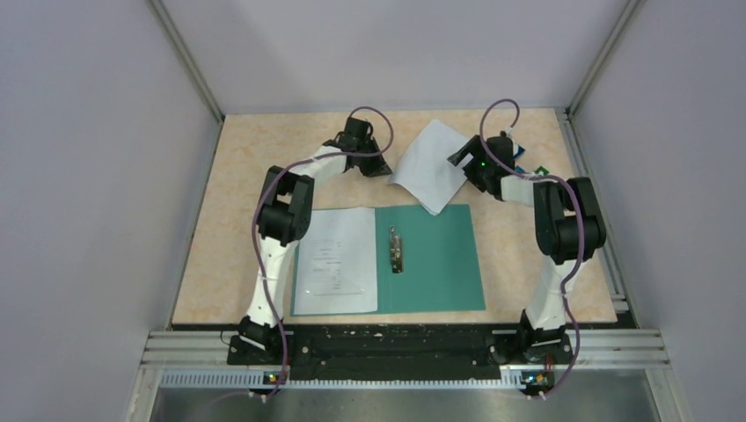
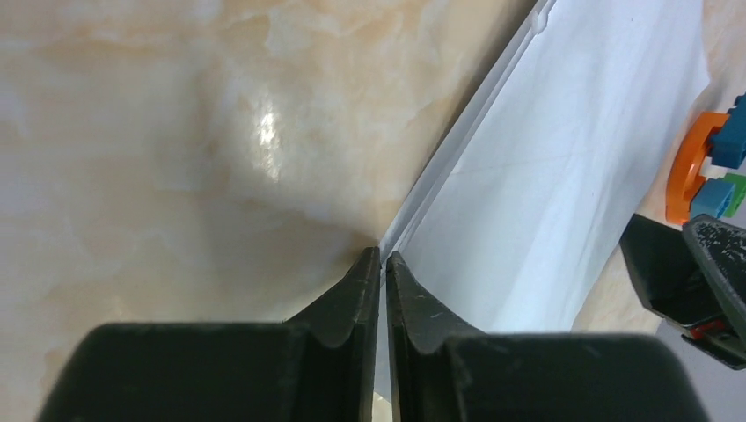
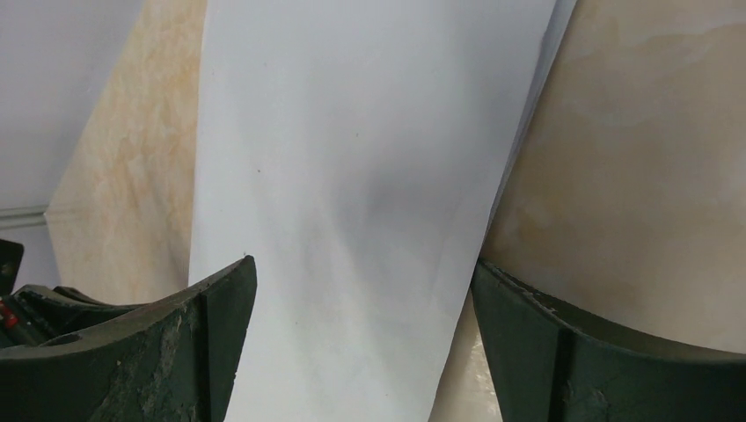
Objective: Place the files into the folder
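- Nearest the bases, toward 6 o'clock on the table [image 1: 528,264], the folder [image 1: 435,259] lies open and flat. The printed sheet [image 1: 336,259] already rests on its 9 o'clock cover, the clip [image 1: 396,249] along the spine.
- Beyond it, toward 12 o'clock, the blank sheet [image 1: 431,171] lies askew, its near corner overlapping the folder's far edge.
- The step in hand, as I judge it, is lifting this sheet. Keep the pinch right at the corner, raise slowly so the paper peels rather than creases, then carry it toward 6 o'clock, low over the cover.
- The left gripper [image 2: 382,255] reaches in at the sheet's 9 o'clock corner, forearm stretched far, jaws all but together with the corner between the tips — a thin pinch.
- The right gripper [image 3: 362,264] hangs at the sheet's 3 o'clock side, jaws spread wide astride the paper, holding nothing.
- Farthest, near 2 o'clock, sits the horseshoe toy [image 2: 695,171] — apart from the sheet.
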Controlling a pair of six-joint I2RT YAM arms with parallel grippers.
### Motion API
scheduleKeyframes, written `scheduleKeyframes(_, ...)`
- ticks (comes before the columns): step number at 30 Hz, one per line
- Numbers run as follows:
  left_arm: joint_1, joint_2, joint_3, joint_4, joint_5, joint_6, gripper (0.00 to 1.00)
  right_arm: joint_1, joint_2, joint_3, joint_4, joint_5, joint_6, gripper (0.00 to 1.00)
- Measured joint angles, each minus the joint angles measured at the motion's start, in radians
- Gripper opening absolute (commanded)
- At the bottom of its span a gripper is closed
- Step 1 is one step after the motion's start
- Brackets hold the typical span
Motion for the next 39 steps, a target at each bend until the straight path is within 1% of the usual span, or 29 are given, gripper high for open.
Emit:
scheduleKeyframes(4,0.000,-0.037,-0.047,-0.010,-0.032,0.005,0.13,-0.020,-0.009,0.005,-0.038,-0.005,-0.061,0.91)
scheduleKeyframes(5,0.000,-0.039,-0.049,-0.014,-0.038,0.007,0.15,-0.024,-0.009,0.013,-0.050,-0.010,-0.076,0.91)
scheduleKeyframes(12,-0.002,-0.053,-0.050,-0.028,-0.049,0.037,0.36,-0.034,0.010,0.089,-0.162,-0.022,-0.170,0.92)
scheduleKeyframes(17,0.002,-0.063,-0.042,-0.039,-0.043,0.101,0.55,-0.036,0.010,0.114,-0.222,-0.016,-0.212,0.93)
scheduleKeyframes(21,0.008,-0.063,-0.026,-0.021,-0.011,0.161,0.66,-0.046,0.001,0.119,-0.261,-0.018,-0.222,0.94)
scheduleKeyframes(23,0.012,-0.046,0.024,-0.021,0.018,0.193,0.69,-0.053,-0.010,0.117,-0.288,-0.023,-0.220,0.94)
scheduleKeyframes(25,0.013,0.007,0.142,-0.010,0.060,0.212,0.72,-0.062,-0.027,0.098,-0.305,-0.035,-0.214,0.94)
scheduleKeyframes(27,0.013,0.079,0.276,0.016,0.094,0.216,0.72,-0.065,-0.048,0.072,-0.306,-0.053,-0.201,0.99)
scheduleKeyframes(30,0.013,0.157,0.377,0.057,0.121,0.206,0.73,-0.067,-0.088,0.011,-0.284,-0.088,-0.163,0.99)
scheduleKeyframes(35,0.012,0.253,0.396,0.103,0.159,0.158,0.73,-0.064,-0.123,-0.068,-0.204,-0.121,-0.083,0.99)
scheduleKeyframes(39,0.008,0.260,0.405,0.117,0.159,0.146,0.72,-0.060,-0.130,-0.097,-0.158,-0.112,-0.032,0.99)
